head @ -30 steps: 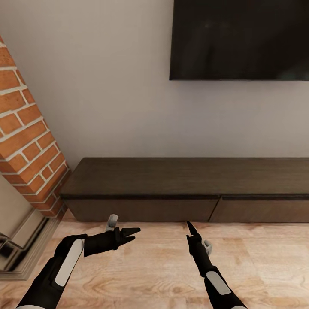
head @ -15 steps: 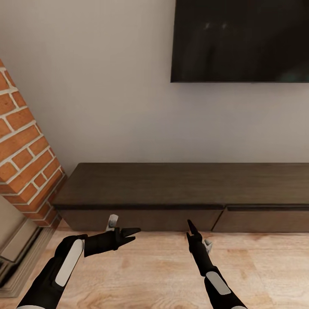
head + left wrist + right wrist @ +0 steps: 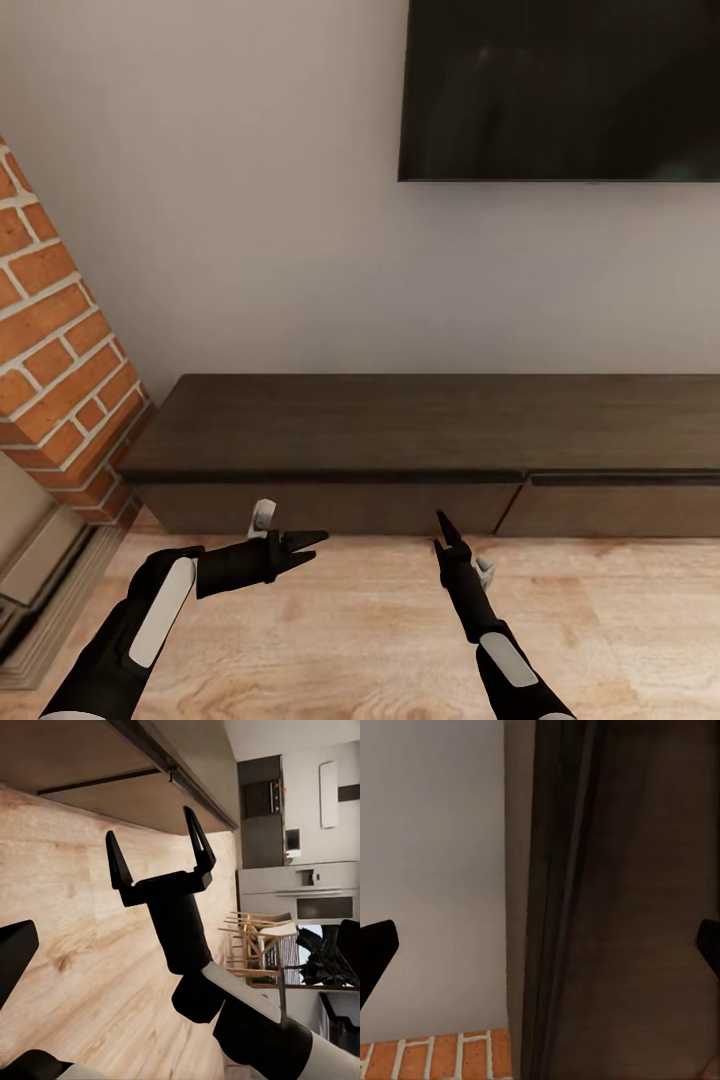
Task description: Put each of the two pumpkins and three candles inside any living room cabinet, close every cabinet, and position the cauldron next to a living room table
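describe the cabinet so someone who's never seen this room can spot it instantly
Find the big black TV mounted on the pale wall; the cabinet is the long, low, dark-brown wood unit on the floor directly beneath it, its left end meeting the red brick column. Its flat, handleless drawer fronts, both shut, set it apart from the light wood floor.
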{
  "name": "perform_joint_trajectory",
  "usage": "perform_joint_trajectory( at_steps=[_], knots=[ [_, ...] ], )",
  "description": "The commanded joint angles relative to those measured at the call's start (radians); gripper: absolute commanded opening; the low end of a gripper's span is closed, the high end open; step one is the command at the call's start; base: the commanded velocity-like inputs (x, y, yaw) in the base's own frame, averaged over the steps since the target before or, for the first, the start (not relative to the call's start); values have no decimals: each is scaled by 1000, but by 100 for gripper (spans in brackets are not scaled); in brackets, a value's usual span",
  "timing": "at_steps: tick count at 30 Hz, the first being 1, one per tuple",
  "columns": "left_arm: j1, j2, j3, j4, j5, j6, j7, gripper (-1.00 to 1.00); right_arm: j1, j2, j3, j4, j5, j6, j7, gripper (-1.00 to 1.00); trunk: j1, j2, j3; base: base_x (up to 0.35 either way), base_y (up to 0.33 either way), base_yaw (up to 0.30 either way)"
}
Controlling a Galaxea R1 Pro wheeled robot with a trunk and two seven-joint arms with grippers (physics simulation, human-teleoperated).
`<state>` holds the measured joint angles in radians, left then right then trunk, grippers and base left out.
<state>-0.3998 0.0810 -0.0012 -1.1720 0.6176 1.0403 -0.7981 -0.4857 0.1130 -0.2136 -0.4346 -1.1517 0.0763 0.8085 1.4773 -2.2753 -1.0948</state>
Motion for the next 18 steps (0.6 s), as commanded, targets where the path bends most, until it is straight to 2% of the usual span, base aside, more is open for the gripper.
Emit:
perform_joint_trajectory(
  at_steps=[1, 7, 13, 18],
  knots=[
    [-1, 0, 0, 0, -2, 3, -4, 100, -1, 1, -2, 0, -8, 8, 4, 100, 4, -8, -4, 0, 0, 0],
    [-1, 0, 0, 0, -2, 3, -4, 100, -1, 0, 1, 0, -7, 8, 7, 100, 27, -50, -23, 0, 0, 0],
    [-1, 0, 0, 0, -3, 3, -5, 100, -1, -1, 5, 0, -4, 8, 80, 100, 50, -92, -42, 0, 0, 0],
    [-1, -2, 0, 0, -3, 3, -5, 100, -1, -1, 6, 0, -3, 8, 95, 100, 69, -127, -57, 0, 0, 0]
  ],
)
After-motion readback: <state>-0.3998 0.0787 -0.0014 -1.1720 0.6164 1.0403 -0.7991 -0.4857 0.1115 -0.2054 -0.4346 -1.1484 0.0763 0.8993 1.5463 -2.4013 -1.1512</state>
